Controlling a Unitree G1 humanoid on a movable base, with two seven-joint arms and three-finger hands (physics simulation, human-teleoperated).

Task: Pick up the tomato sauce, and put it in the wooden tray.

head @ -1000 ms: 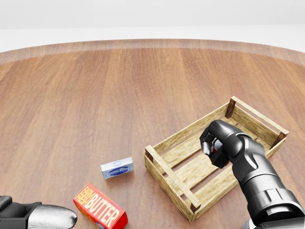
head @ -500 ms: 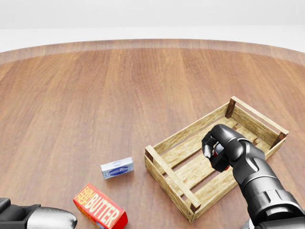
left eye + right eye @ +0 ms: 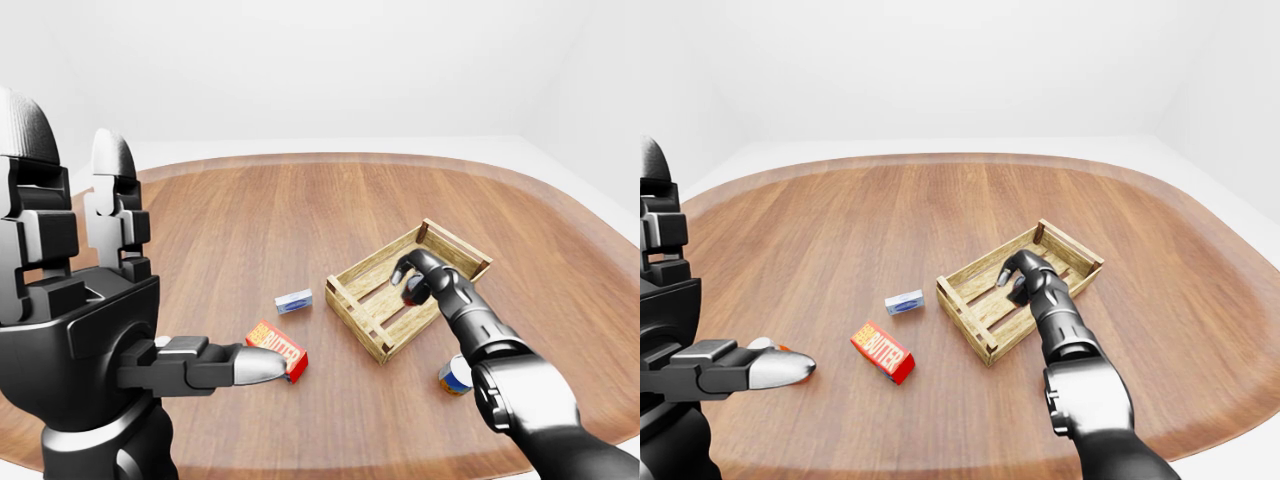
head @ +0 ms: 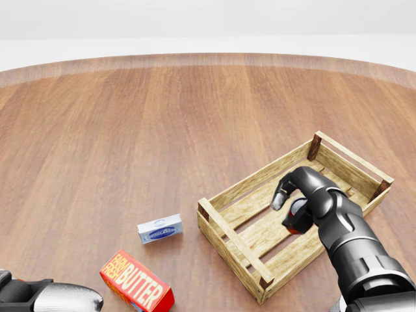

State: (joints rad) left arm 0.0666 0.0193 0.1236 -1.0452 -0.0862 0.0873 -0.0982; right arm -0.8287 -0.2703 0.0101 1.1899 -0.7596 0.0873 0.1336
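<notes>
1. Wooden tray (image 4: 242, 187) sits on the brown table (image 4: 130, 130), with the right hand (image 4: 300, 198) over it.
2. Its fingers (image 4: 282, 194) have spread open; the tomato sauce (image 4: 298, 216) lies beneath the palm, inside the tray.
3. Left hand (image 3: 95, 300) is raised, fingers extended, holding nothing.

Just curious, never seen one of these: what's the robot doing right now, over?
Right hand over wooden tray, fingers opening round tomato sauce. Left hand open, idle. Nothing in the way.
</notes>
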